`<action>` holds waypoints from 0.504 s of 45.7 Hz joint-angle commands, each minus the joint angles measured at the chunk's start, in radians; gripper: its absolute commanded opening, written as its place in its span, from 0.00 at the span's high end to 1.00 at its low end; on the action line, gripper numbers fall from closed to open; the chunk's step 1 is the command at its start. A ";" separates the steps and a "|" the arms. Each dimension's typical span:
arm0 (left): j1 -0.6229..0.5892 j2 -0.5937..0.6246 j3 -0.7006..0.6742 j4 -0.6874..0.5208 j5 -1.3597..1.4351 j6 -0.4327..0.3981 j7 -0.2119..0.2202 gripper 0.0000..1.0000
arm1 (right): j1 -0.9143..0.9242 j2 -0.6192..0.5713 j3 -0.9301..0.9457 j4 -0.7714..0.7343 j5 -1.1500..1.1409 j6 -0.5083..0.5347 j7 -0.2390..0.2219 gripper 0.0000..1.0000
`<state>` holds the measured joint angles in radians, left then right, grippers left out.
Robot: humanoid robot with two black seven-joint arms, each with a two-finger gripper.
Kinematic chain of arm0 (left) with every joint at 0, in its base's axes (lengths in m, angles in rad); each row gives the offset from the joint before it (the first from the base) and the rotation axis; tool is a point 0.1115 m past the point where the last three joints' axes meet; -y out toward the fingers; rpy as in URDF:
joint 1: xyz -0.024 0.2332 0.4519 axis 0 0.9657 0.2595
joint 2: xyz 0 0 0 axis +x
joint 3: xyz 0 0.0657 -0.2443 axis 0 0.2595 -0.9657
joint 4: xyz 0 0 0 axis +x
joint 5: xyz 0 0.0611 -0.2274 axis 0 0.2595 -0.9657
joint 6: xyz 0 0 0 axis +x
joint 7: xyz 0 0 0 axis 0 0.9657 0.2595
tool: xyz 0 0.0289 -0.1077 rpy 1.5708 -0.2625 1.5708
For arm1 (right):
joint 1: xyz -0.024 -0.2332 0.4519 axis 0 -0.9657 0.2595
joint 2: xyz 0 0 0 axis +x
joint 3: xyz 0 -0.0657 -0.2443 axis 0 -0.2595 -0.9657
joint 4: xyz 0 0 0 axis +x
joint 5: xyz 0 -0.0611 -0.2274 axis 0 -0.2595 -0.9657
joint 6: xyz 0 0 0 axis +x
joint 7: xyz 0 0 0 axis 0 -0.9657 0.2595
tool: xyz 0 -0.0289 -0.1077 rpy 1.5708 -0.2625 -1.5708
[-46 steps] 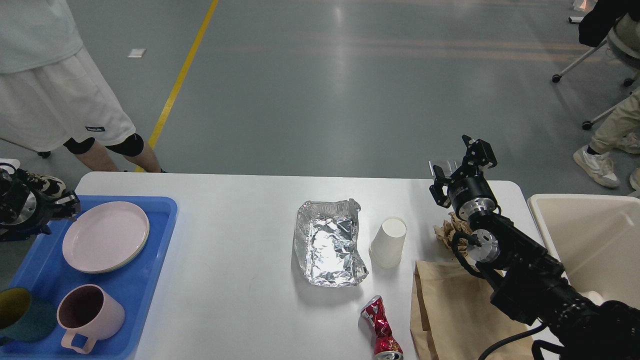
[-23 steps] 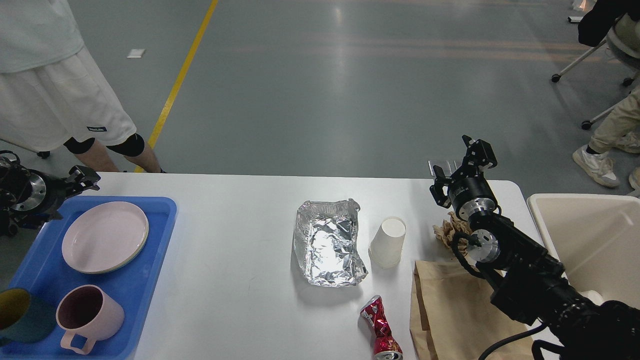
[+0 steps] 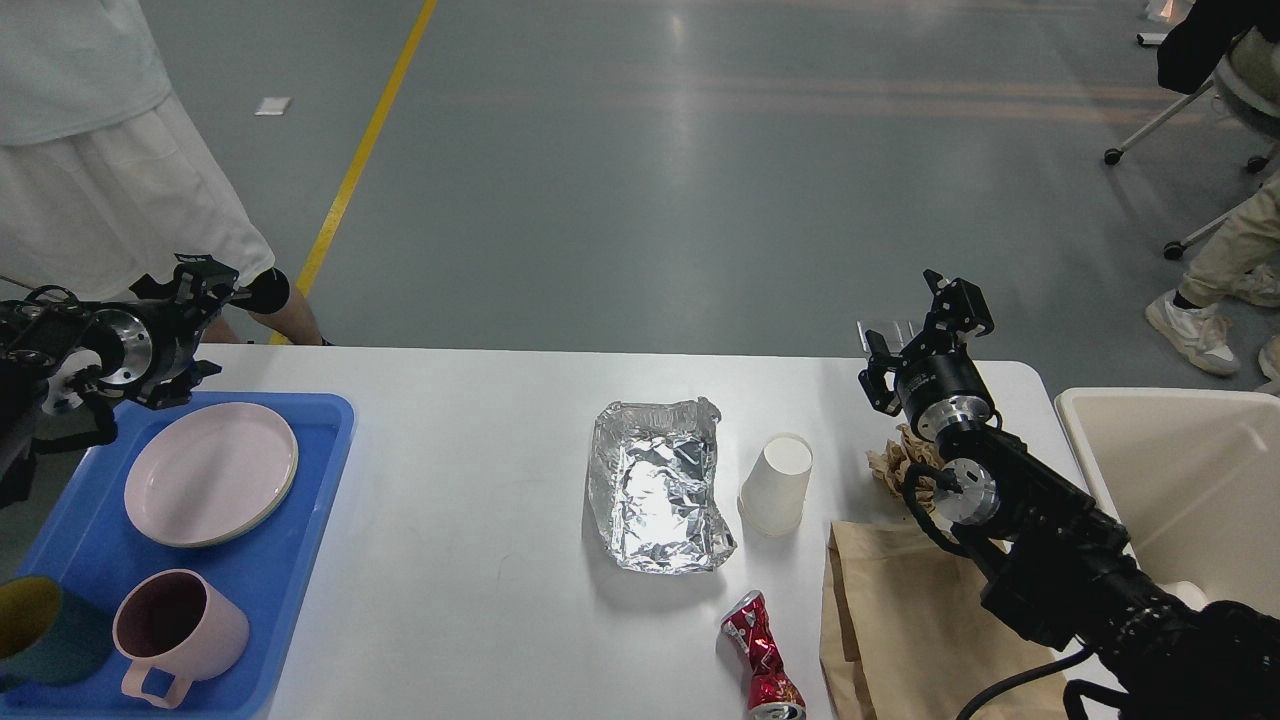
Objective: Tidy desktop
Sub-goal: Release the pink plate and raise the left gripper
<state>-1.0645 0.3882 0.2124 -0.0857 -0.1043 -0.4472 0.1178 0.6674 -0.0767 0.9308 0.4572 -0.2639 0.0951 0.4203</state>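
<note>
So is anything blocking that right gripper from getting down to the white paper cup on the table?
Nothing visible does. The right gripper hangs above the desktop's far right corner, and the white paper cup stands nearer and to its left with bare tabletop between them. The crumpled brown paper lies off to the cup's right, under the arm, apart from it.

A crumpled foil tray [image 3: 658, 487] lies just left of an upturned white paper cup [image 3: 777, 484]. A crushed red can [image 3: 763, 671] lies nearer, beside a brown paper bag [image 3: 905, 625]. A blue tray [image 3: 290, 500] holds a pink plate [image 3: 211, 473], pink mug [image 3: 178, 629] and teal cup [image 3: 45, 630]. A beige bin [image 3: 1170, 480] stands at far right.
</note>
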 commanded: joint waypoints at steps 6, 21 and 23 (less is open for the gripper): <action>0.044 -0.020 -0.473 0.000 -0.002 0.044 -0.001 0.03 | 0.000 0.000 0.000 0.000 0.000 0.000 0.000 0.00; 0.104 -0.026 -1.062 -0.002 -0.003 0.071 -0.003 0.03 | 0.000 0.000 -0.001 0.000 0.000 0.000 0.000 0.00; 0.098 -0.034 -1.071 -0.002 -0.005 0.084 -0.003 0.03 | 0.000 0.000 0.000 -0.002 0.000 0.000 0.000 0.00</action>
<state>-0.9578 0.3665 -0.7883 -0.0870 -0.1071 -0.3890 0.1153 0.6673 -0.0767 0.9307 0.4561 -0.2639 0.0951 0.4203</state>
